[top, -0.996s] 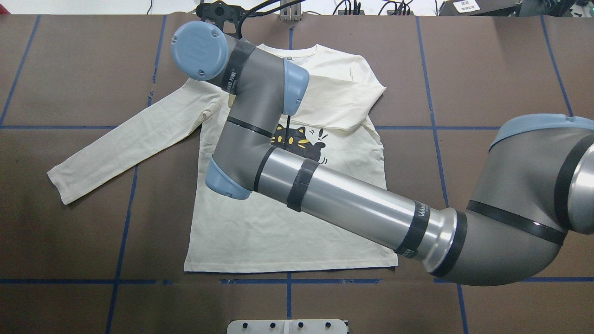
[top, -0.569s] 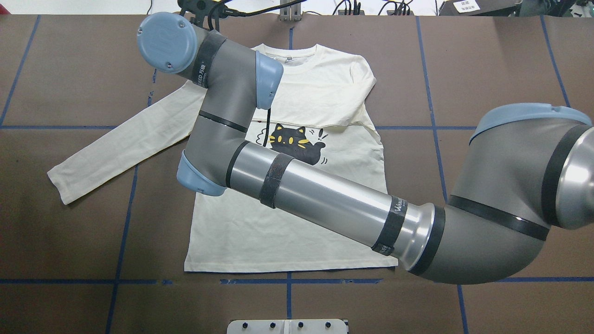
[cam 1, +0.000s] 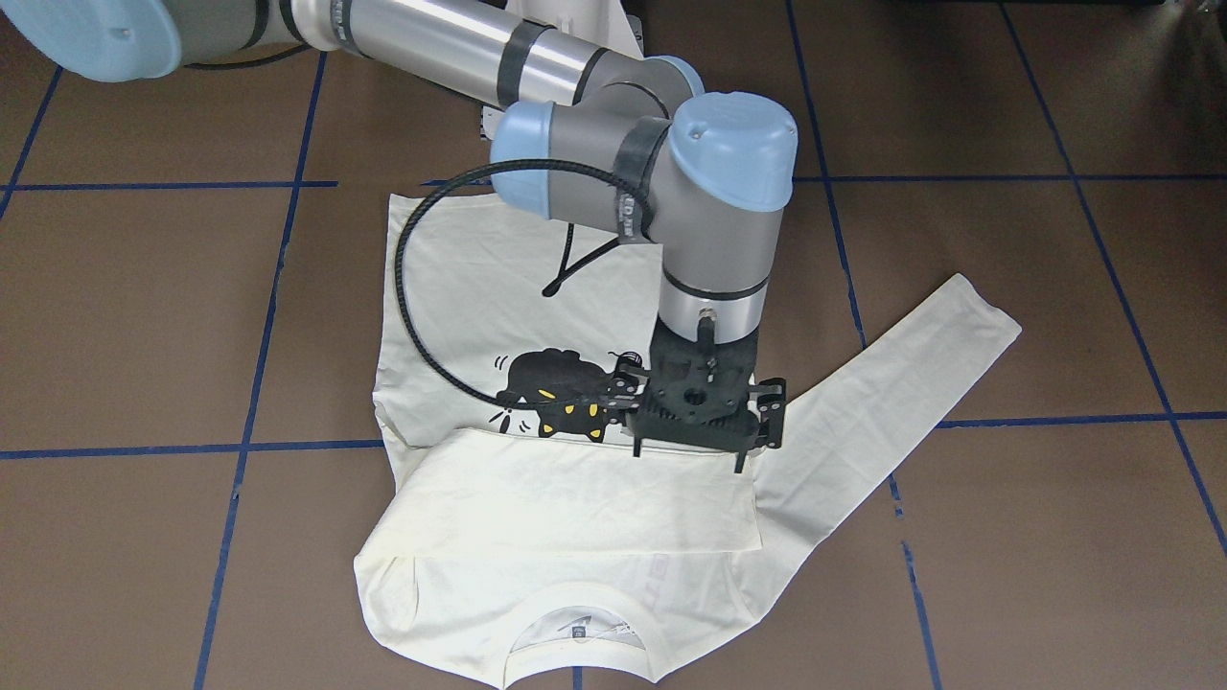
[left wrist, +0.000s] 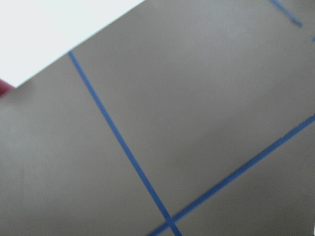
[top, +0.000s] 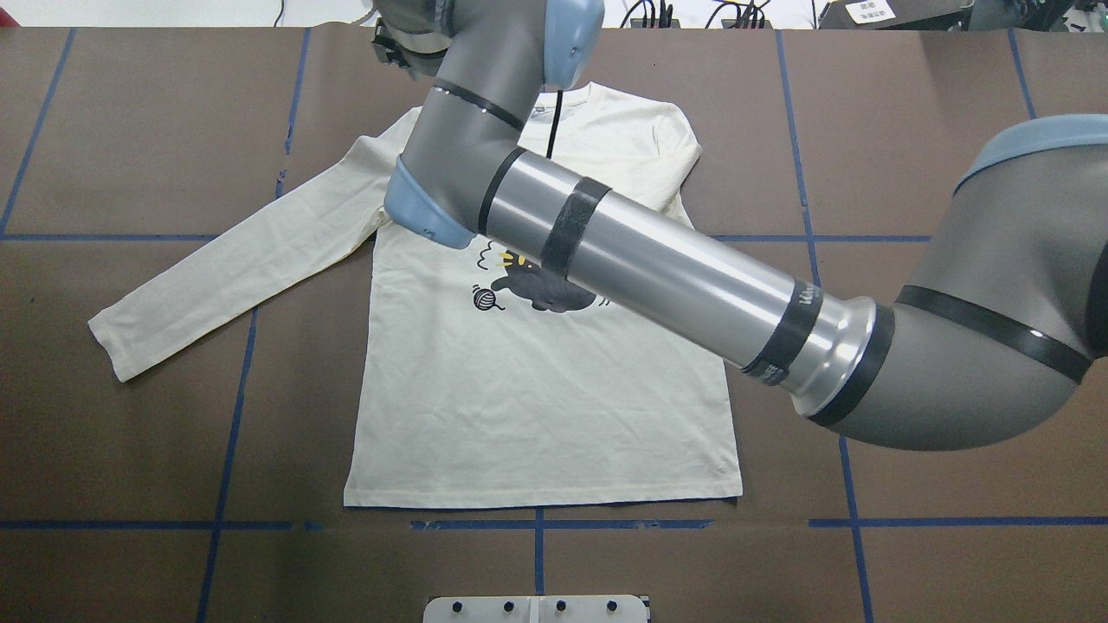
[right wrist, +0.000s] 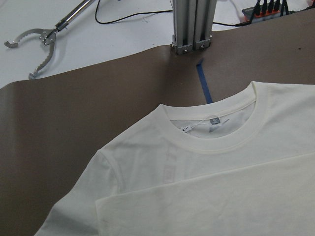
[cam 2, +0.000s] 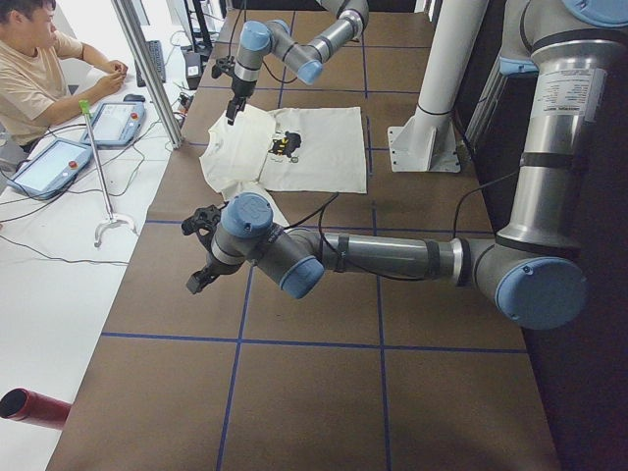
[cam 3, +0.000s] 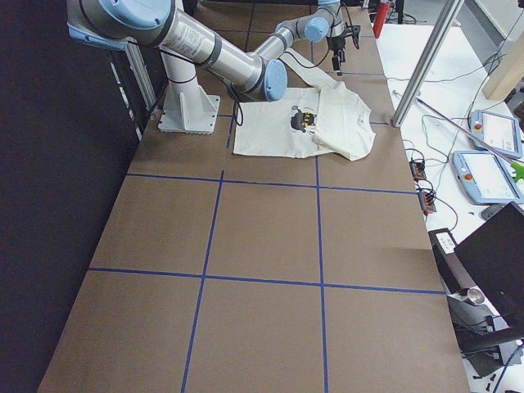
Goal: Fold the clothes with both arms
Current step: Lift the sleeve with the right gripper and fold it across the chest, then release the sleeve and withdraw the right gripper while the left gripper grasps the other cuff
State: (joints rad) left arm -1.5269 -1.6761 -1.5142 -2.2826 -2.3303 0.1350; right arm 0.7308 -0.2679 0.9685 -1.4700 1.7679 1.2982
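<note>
**Shirt half folded.** A cream long-sleeved shirt (top: pixel 537 407) lies flat and print-up on the brown desk (top: pixel 909 112). Its collar (right wrist: pixel 216 135) is toward the edge far from the robot and its hem toward the robot. The sleeve on the robot's right (cam 1: pixel 575 498) is folded across the chest. The other sleeve (top: pixel 234 264) runs out diagonally to the robot's left.

From overhead, the right arm (top: pixel 658 268) crosses the garment and hides the upper chest and part of the black cat print (cam 1: pixel 551 383). A yarn ball (top: pixel 486 298) shows just beside the cat. In that view the arm's tool is cut off at the frame's top edge. Faint lettering near the collar is too pale to read.

Seen from the front, the right tool (cam 1: pixel 692 448) hangs over the end of the folded sleeve, just beside the cat. Its fingers point down and are spread, with nothing between them. Their tips are clear of the cloth.

The left arm (cam 2: pixel 392 257) reaches high over bare desk, well apart from the shirt. The left tool (cam 2: pixel 203 253) appears only in a side view, so it cannot be told whether it is spread or pressed together. Its wrist camera gives only a blurred stretch of desk and crossing blue tape lines (left wrist: pixel 123 147).
</note>
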